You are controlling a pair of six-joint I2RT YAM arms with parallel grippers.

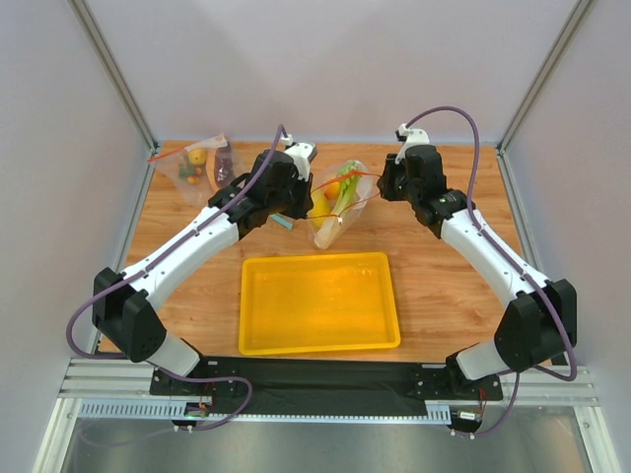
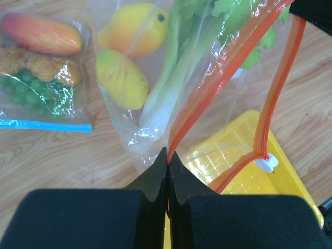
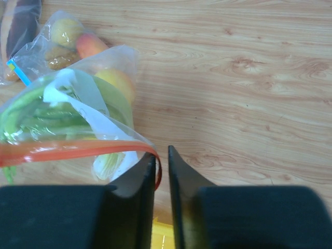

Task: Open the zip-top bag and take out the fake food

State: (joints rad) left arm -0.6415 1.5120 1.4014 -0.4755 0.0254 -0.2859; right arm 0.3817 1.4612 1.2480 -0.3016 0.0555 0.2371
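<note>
The zip-top bag (image 1: 335, 202) hangs between my two grippers behind the tray, its red-orange zip strip (image 2: 228, 67) parted into an open mouth. Inside lie the fake food pieces: a pale-green stalk (image 2: 171, 78), an orange fruit (image 2: 135, 28) and a yellow fruit (image 2: 122, 78). My left gripper (image 2: 168, 153) is shut on one side of the strip. My right gripper (image 3: 162, 155) stands slightly open; the other side of the strip (image 3: 78, 149) curls against its left finger with a gap to the right finger. The left gripper (image 1: 312, 185) and the right gripper (image 1: 383, 187) flank the bag.
A yellow tray (image 1: 317, 258) sits in front of the bag at the table's middle. A clear bag with a blue zip strip (image 2: 41, 67) lies to the left, and a larger bag with a purple eggplant (image 1: 225, 163) at the back left. Bare wood (image 3: 249, 78) lies to the right.
</note>
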